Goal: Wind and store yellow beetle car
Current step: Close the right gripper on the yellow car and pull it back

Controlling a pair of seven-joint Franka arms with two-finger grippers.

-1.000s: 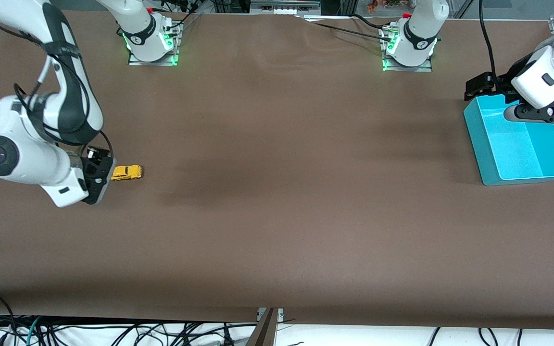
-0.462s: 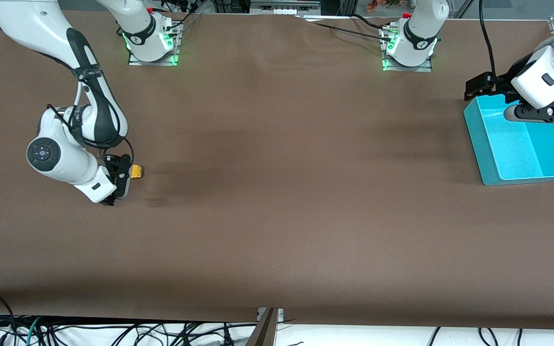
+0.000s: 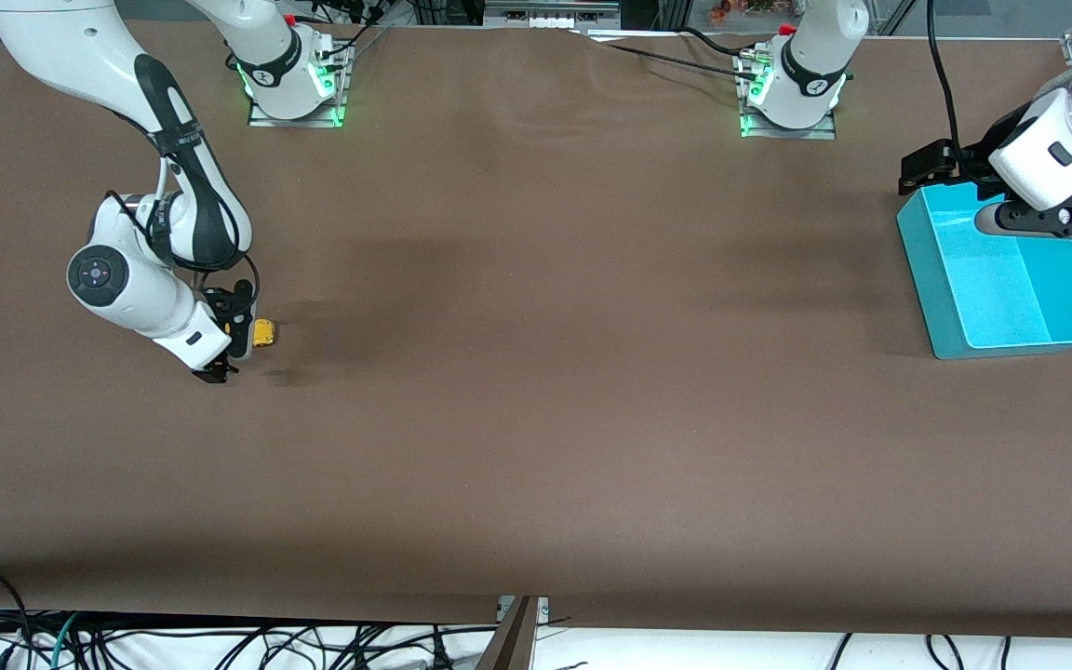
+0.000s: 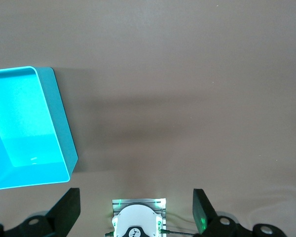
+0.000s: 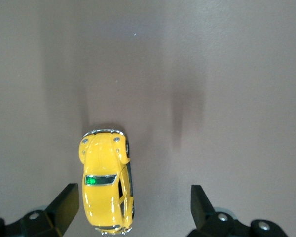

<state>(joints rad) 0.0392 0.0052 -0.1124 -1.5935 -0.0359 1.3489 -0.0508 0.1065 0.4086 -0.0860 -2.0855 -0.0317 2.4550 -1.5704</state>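
We find the yellow beetle car [image 3: 263, 332] standing on its wheels on the brown table [image 3: 536, 447], toward the right arm's end and well apart from the turquoise bin [image 3: 941, 307] at the left arm's end. The right gripper [image 3: 232, 346] hangs low over the car's rear, its jaws wide apart and holding nothing; in the right wrist view the car [image 5: 106, 185] lies lengthwise between the two fingers, closer to one finger [image 5: 64, 205] than to the other, so we judge that the gripper is lined up to close across the car's flanks and that a small sideways correction would centre the grip. That lengthwise alignment suits a pull-back wind, we think, since a grip on the sides leaves the wheels free to roll on the cloth. The left gripper [image 4: 135, 210] waits above the rim of the bin that lies farther from the front camera, jaws likewise apart and empty. The bin shows nothing inside, so storing is not yet done. The table is covered in a matte brown cloth with faint ripples near the arm bases [image 3: 294, 88] and soft shadows under the arms. Loose black cables [image 3: 220, 642] trail along the floor at the table's near edge.
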